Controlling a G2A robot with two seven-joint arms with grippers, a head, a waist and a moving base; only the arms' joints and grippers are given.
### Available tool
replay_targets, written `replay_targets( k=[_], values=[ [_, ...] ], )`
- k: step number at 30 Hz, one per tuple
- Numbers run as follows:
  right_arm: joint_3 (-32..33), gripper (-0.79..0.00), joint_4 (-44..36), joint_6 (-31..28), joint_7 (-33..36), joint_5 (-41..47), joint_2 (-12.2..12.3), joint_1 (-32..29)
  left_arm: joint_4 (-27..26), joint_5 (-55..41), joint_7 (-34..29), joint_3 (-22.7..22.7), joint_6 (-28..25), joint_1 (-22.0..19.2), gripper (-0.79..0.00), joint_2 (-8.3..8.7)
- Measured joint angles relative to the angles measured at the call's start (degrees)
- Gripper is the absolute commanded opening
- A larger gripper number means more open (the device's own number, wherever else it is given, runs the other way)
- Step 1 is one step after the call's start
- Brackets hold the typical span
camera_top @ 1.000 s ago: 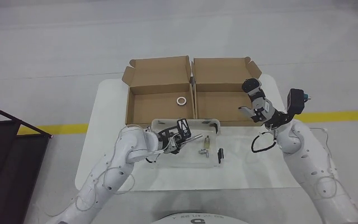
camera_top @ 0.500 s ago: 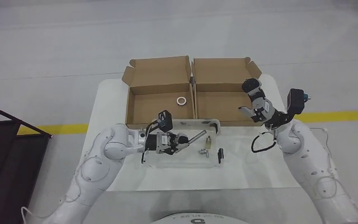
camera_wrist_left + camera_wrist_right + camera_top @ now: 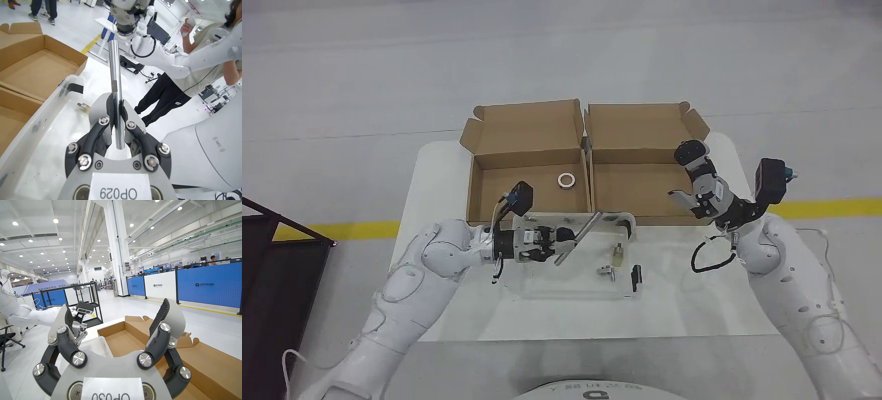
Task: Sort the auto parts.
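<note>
- left gripper [image 3: 117,108] is pinching a shiny steel rod [image 3: 115,62], held up over the clear plastic tray [image 3: 37,117]
- right gripper [image 3: 115,315] is spread wide, hanging by the right-hand brown cardboard box [image 3: 642,190]

left box [image 3: 512,190] beside right box [image 3: 642,185], tray [image 3: 572,285] before both, ring [image 3: 566,180] in left box
</note>
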Motion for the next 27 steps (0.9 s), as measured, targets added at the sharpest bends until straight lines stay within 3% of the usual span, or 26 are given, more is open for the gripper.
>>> replay_targets(
  k=[9,15,21,27],
  values=[
    [0.0,0.000,0.0,0.0,0.0,0.0,0.0,0.0,-0.3,-1.2,0.2,1.5,0.4,0.9,-0.785,-0.14],
    [0.0,0.000,0.0,0.0,0.0,0.0,0.0,0.0,2.4,-24.2,-6.6,7.1,-1.0,-1.6,-0.785,0.22],
    [0.0,0.000,0.0,0.0,0.0,0.0,0.0,0.0,0.5,-47.6,-13.8,11.4,6.2,-4.9,-0.785,2.21],
    [0.0,0.000,0.0,0.0,0.0,0.0,0.0,0.0,0.0,-70.4,-23.5,10.5,15.9,-5.5,-0.785,2.83]
  ],
)
